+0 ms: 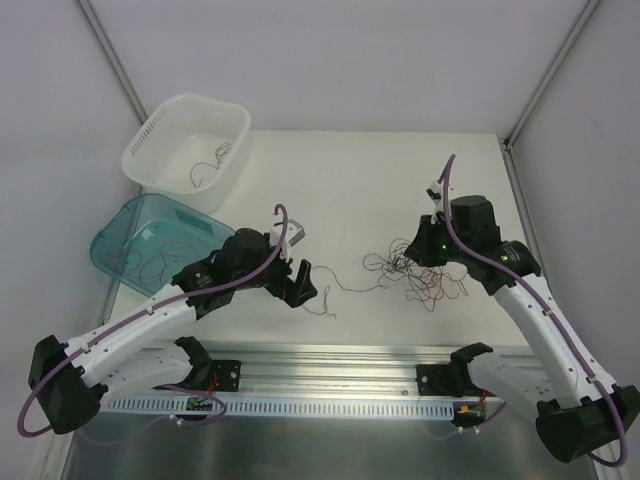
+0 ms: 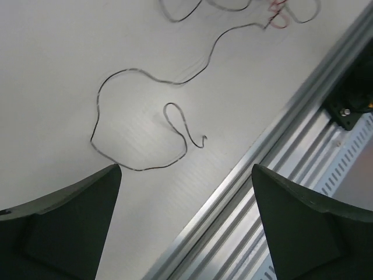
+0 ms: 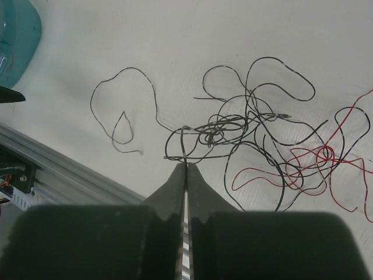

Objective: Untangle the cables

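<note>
Pinching cables (image 3: 215, 133) at 9 o'clock edge with right gripper (image 3: 185, 164), closed; holding left gripper (image 2: 185, 169) wide, empty. Could cinch them tighter if yanked.

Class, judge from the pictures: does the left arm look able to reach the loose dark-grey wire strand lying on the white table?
Probably yes: the left gripper hangs open right above the loose dark-grey wire strand, which lies flat on the white table with nothing over it.
</note>
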### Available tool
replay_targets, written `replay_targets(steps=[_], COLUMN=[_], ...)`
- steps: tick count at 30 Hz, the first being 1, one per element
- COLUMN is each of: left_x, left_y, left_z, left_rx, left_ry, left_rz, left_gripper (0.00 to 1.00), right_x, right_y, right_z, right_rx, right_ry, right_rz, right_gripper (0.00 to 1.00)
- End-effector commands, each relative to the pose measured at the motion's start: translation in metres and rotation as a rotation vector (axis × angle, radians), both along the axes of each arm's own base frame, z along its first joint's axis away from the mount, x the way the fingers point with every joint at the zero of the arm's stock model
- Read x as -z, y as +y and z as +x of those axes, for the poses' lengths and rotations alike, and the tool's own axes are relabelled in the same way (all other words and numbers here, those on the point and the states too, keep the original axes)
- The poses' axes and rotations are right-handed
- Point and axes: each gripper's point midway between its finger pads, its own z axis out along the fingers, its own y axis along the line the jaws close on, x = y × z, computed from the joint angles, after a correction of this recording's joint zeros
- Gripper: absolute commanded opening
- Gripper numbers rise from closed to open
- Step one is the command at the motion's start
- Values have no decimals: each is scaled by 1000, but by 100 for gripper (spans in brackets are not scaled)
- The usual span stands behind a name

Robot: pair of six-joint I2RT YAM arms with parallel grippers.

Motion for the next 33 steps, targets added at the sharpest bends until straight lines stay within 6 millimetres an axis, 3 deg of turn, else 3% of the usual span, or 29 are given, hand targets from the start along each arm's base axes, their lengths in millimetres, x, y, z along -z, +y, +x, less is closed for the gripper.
replay_targets(steps=[1, 3, 5, 6, 7, 9, 10, 12, 13, 18, 22, 23, 26, 27, 28, 33], left_x=[-43, -58, -49, -61, -49, -56, -45, -46, -33, -16, 1, 3, -2, 5, -3, -15], left_y=[-47, -67, -89, -102, -113, -134, -145, -161, -169, -189, -193, -193, -183, -176, -171, -138], left_z=[3, 8, 6, 10, 14, 16, 21, 25, 29, 30, 30, 30, 25, 24, 22, 19], left_rx=[164, 184, 236, 246, 268, 309, 319, 338, 342, 379, 380, 377, 359, 345, 335, 256], left_ry=[-184, -236, -236, -275, -278, -329, -326, -342, -328, -327, -308, -304, -294, -284, -292, -294], left_rz=[-164, -207, -187, -211, -177, -173, -157, -162, -141, -121, -91, -89, -102, -81, -87, -61], left_gripper=[96, 94, 93, 91, 89, 82, 80, 72, 69, 58, 26, 12, 5, 1, 0, 0], right_x=[-24, -26, -27, -29, -29, -31, -32, -35, -36, -38, -37, -36, -24, -19, -14, 8], right_y=[12, 15, 21, 23, 27, 30, 33, 36, 38, 43, 41, 38, 23, 20, 8, -27], right_z=[8, 7, 5, 5, 3, 2, 0, -1, -2, -6, -8, -7, -3, -4, 2, 12], right_rx=[-23, -10, -23, -26, -35, -40, -51, -54, -62, -76, -72, -66, -20, -14, 40, 191], right_ry=[-93, -89, -88, -89, -86, -86, -87, -89, -90, -95, -104, -108, -111, -103, -114, -71], right_rz=[4, 10, 19, 23, 29, 37, 40, 48, 48, 59, 51, 40, -35, -51, -102, -194], right_gripper=[1, 1, 1, 1, 1, 1, 1, 1, 1, 1, 1, 1, 1, 1, 1, 1])
